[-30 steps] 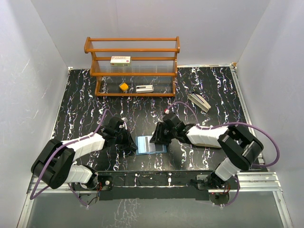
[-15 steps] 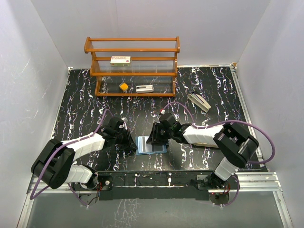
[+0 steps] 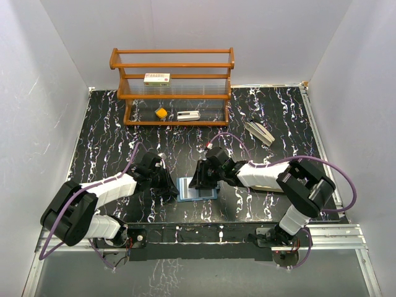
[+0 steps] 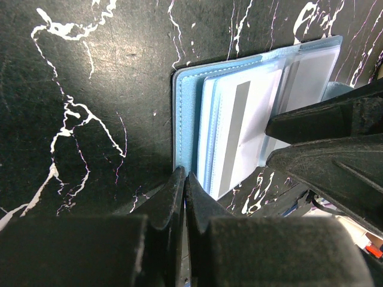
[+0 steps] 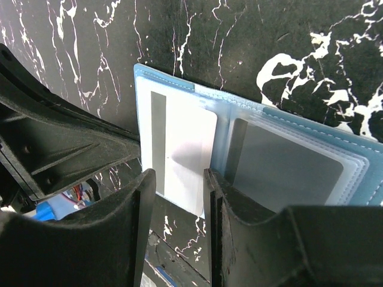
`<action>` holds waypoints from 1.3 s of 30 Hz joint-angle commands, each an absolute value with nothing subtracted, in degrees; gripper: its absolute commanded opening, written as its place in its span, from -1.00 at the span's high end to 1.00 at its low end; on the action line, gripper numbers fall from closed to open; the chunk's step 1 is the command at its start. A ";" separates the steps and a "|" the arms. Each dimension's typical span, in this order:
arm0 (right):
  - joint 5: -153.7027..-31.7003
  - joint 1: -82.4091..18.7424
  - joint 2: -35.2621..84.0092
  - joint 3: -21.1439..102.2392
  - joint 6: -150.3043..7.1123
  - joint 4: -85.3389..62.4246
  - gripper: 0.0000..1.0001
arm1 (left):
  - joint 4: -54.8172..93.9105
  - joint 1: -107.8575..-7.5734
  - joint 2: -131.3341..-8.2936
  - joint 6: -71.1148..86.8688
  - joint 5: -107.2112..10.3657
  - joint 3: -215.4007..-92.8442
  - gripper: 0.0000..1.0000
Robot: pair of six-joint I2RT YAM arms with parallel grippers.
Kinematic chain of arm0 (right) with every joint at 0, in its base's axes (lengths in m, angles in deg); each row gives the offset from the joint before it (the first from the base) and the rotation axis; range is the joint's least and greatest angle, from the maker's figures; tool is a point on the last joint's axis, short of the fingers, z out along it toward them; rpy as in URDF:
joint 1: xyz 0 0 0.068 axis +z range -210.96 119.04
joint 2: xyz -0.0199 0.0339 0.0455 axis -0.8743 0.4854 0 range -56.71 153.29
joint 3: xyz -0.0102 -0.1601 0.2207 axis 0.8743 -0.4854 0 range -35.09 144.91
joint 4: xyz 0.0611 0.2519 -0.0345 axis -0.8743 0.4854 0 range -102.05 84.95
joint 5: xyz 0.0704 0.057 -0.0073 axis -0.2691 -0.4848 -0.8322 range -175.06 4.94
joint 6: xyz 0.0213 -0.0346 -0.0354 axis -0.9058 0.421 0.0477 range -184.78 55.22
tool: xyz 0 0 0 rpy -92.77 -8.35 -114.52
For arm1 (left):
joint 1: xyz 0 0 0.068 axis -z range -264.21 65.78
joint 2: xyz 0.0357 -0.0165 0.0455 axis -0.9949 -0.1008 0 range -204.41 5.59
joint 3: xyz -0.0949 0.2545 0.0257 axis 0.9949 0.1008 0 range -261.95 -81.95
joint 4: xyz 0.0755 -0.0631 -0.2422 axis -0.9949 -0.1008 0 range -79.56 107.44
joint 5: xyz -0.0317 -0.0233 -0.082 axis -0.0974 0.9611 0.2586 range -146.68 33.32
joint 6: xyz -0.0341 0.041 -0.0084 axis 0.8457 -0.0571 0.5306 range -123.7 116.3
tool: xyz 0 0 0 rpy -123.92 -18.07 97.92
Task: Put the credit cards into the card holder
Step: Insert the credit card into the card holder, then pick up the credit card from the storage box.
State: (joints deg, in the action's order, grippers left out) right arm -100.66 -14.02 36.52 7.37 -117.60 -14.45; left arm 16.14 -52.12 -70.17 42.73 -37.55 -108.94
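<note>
The blue card holder (image 3: 197, 188) lies open on the black marbled table between both arms. A white credit card with a grey stripe (image 5: 179, 143) lies on its left leaf, its lower edge past the holder's rim. A grey card (image 5: 287, 170) sits in a clear sleeve to its right. My right gripper (image 5: 178, 176) is open, its fingertips straddling the white card's (image 4: 245, 131) lower edge without clamping it. My left gripper (image 4: 185, 176) is shut, its tips at the corner of the holder's (image 4: 182, 119) blue cover; whether they pinch it I cannot tell.
A wooden rack (image 3: 172, 86) stands at the back with a white box with red marks (image 3: 156, 78), a small yellow item (image 3: 161, 112) and a white-grey item (image 3: 188, 115). A pale grey flat item (image 3: 260, 133) lies at the back right.
My right gripper has crept left over the card holder. The left arm and the holder have stayed in place.
</note>
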 commanded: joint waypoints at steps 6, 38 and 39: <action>-94.64 -13.50 31.53 14.05 -112.19 -2.96 0.26 | 12.01 -51.91 -68.34 41.09 -38.33 -111.76 0.79; -51.03 -31.94 20.38 28.48 -109.63 51.94 0.18 | -5.54 -51.90 -50.90 29.59 -38.89 -123.64 -0.97; -50.55 -33.37 20.82 28.24 -109.53 52.57 0.18 | -5.75 -51.92 -50.51 29.23 -39.13 -123.68 -0.97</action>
State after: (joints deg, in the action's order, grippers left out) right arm -57.99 -29.91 21.79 28.44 -108.40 47.47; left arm -2.55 -52.12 -53.39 32.13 -38.51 -121.39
